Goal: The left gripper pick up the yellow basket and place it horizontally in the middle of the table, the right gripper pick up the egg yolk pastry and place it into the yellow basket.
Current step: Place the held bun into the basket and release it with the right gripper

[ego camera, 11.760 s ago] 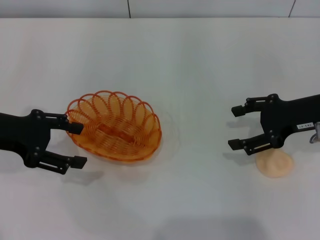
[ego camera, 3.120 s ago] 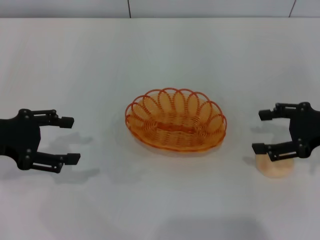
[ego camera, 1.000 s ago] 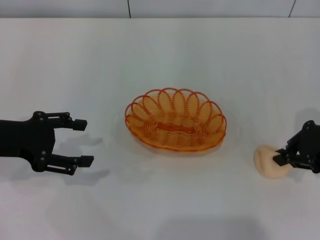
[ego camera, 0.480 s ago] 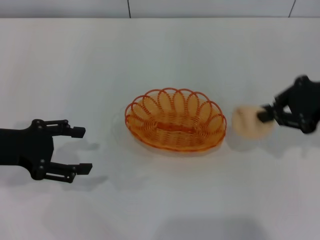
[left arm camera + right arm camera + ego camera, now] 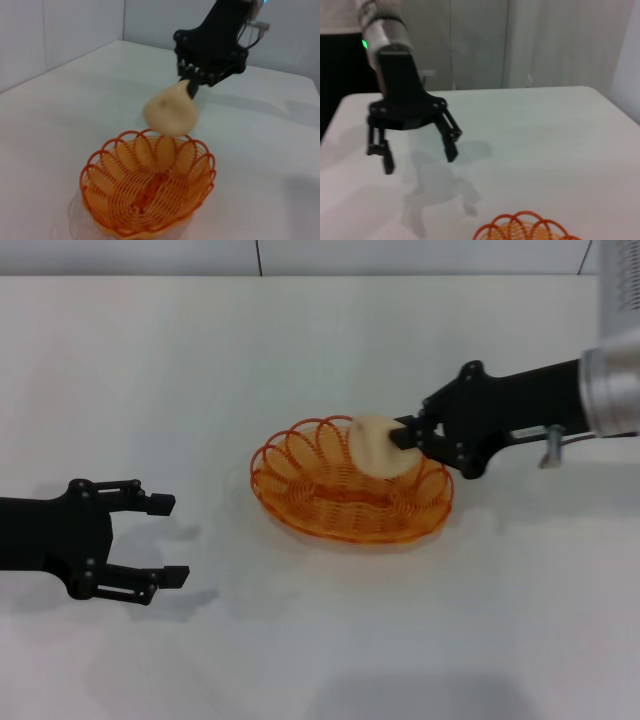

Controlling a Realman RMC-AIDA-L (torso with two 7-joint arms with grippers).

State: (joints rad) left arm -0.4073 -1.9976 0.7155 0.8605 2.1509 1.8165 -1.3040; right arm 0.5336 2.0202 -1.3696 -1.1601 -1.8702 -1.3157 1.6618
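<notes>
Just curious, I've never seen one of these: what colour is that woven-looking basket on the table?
The yellow basket is a translucent orange-yellow, clearest in the head view.

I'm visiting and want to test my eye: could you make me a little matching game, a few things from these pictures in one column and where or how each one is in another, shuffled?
Things:
1. egg yolk pastry
2. yellow basket
3. left gripper
4. right gripper

States:
A. standing on the table, mid-view
B. open, holding nothing, off to the basket's left
C. held in the air above the basket's rim
D. shut on the pale lump, reaching in from the right

Pairs: 1-C, 2-A, 3-B, 4-D
</notes>
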